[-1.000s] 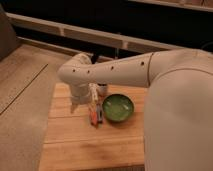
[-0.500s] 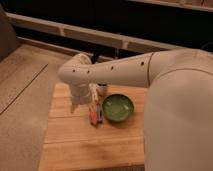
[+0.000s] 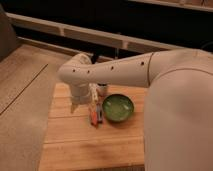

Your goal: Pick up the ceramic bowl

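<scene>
Tool (image 3: 81,100) hangs well above the counter (image 3: 75,145). The ceramic bowl (image 3: 118,107) lies near it, toward the view's right. Tool open or closed: partly open.

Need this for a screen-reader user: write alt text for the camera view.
A white robot arm reaches over a wooden table, its gripper pointing down left of a green ceramic bowl. A small orange-and-grey item lies beside the bowl.
</scene>
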### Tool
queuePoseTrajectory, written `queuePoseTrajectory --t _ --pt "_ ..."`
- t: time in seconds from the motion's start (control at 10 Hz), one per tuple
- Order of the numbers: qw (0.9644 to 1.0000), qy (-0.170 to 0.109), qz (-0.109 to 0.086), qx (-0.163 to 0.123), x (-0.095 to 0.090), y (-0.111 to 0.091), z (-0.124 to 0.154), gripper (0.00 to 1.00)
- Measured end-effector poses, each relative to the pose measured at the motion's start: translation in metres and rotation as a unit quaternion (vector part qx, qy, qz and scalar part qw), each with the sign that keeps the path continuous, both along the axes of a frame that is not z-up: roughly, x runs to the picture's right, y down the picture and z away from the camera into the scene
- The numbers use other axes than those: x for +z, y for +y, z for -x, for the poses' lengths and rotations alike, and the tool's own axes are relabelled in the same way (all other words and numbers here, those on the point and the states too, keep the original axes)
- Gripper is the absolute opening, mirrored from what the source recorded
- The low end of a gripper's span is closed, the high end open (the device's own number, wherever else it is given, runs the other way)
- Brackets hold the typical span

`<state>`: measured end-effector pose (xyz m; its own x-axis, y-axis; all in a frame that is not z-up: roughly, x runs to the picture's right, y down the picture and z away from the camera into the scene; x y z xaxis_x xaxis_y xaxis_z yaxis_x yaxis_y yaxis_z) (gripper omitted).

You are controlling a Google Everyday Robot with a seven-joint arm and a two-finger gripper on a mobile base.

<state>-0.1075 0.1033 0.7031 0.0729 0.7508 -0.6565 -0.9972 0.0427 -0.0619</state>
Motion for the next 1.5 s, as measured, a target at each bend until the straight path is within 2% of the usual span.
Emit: queuePoseTrajectory --t 0.3,0.5,0.6,0.7,0.8,0.9,1.1,1.2,1.3,1.4,1.5 --pt "1.0000 0.000 -0.003 -0.002 0.000 -0.001 -0.001 0.65" --pt "0.9994 -0.010 -0.034 -0.006 0.006 -0.011 -0.006 0.65" --pt "0.9974 -0.026 -0.067 -0.010 0.012 -0.023 -0.011 0.65" --pt "0.9941 -0.041 -0.099 -0.010 0.016 -0.035 -0.019 0.65" --pt "0.9878 -0.061 -0.144 -0.003 0.018 -0.052 -0.035 0.65" --pt "0.9811 -0.073 -0.178 0.018 0.015 -0.065 -0.052 0.65" --pt "0.9710 -0.082 -0.219 0.052 0.007 -0.077 -0.081 0.65" --pt "0.9675 -0.085 -0.230 0.061 0.005 -0.081 -0.088 0.65" --pt "0.9669 -0.085 -0.232 0.063 0.004 -0.081 -0.089 0.65" --pt "0.9671 -0.085 -0.232 0.062 0.004 -0.081 -0.089 0.65" --pt "0.9691 -0.084 -0.223 0.065 0.009 -0.073 -0.089 0.65"
